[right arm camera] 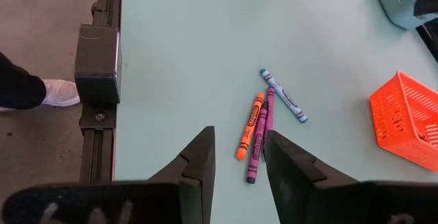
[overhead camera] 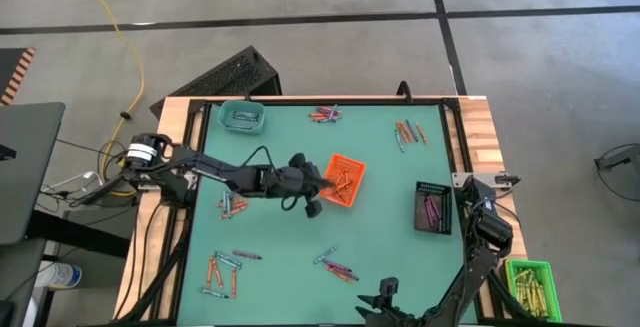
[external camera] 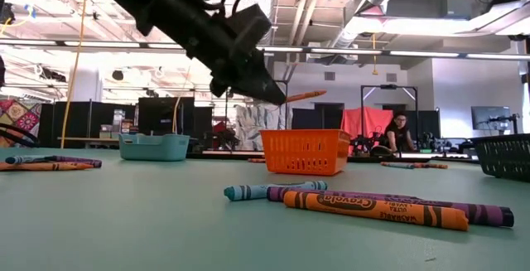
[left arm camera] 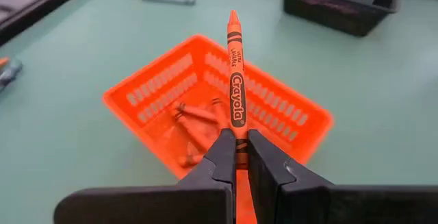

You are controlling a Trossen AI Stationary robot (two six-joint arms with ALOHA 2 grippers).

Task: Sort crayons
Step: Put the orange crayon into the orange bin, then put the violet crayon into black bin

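- While the left arm reaches from the left edge of the high view toward the centre, the left gripper (overhead camera: 322, 185) is clenched on an orange crayon (left arm camera: 235, 80), which sticks out past its fingertips.
- In the left wrist view that crayon points over the orange basket (left arm camera: 293, 118), which already has a few orange crayons lying in it; in the low view its tip (external camera: 305, 95) hangs above the basket's rim, clear of it.
- The right gripper (right arm camera: 239, 157) sits at the bottom edge of the high view, right of centre, its fingers parted and empty, above bare table beside four loose crayons (right arm camera: 263, 125): one orange, two purple and one blue.
- More loose crayons lie in clusters on the green table (overhead camera: 280, 237): at the top centre (overhead camera: 324, 115), the upper right (overhead camera: 408, 132), the lower left (overhead camera: 222, 272) and the lower centre (overhead camera: 335, 265) of the high view.
- A black basket (overhead camera: 433, 207) at centre right holds purple crayons; a teal basket (overhead camera: 241, 118) stands at upper left.
- A green basket (overhead camera: 530, 285) of yellowish sticks sits off the table at lower right.
- A person (external camera: 396, 132) sits in the room far behind the table.
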